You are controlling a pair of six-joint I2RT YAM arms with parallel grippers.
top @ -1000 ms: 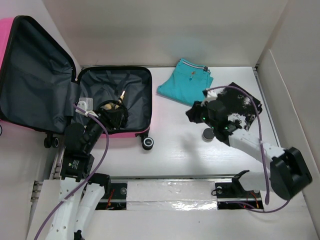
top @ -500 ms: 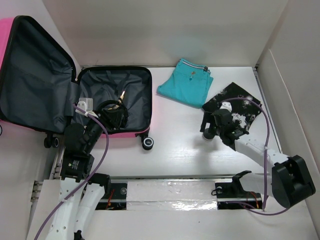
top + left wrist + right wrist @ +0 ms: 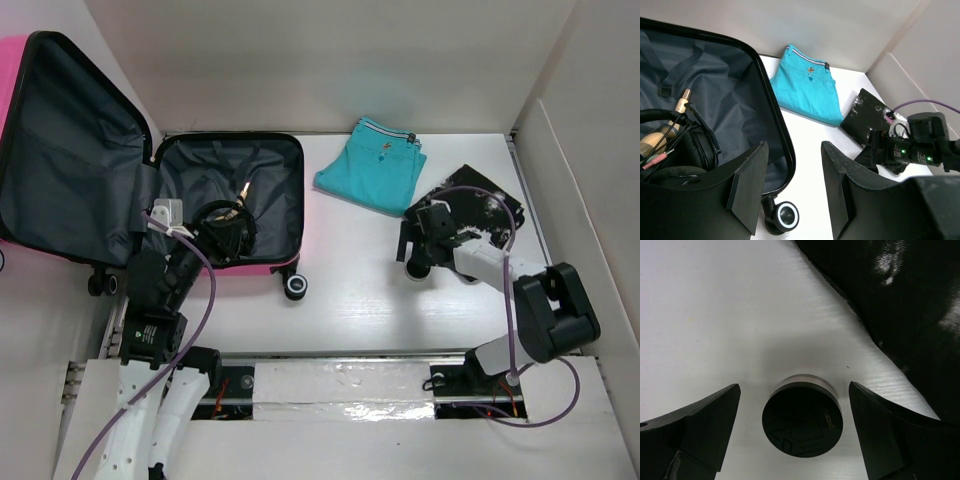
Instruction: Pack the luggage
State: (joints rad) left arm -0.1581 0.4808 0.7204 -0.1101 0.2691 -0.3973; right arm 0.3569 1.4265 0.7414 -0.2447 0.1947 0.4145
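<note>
My right claw [image 3: 794,392] is released, its jaws wide on either side of a small round black-capped jar [image 3: 802,426] on the white table [image 3: 700,300], touching neither side. My left claw [image 3: 794,167] hangs parted and empty over the near part of the luggage [image 3: 275,190]. The luggage lies open at the table's left with headphones [image 3: 225,228] inside. Past the jar lies a black patterned cloth [image 3: 485,205] and, farther back, folded teal shorts [image 3: 372,165].

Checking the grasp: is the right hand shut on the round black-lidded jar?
No, the right hand stands open, a finger either side of the jar.
</note>
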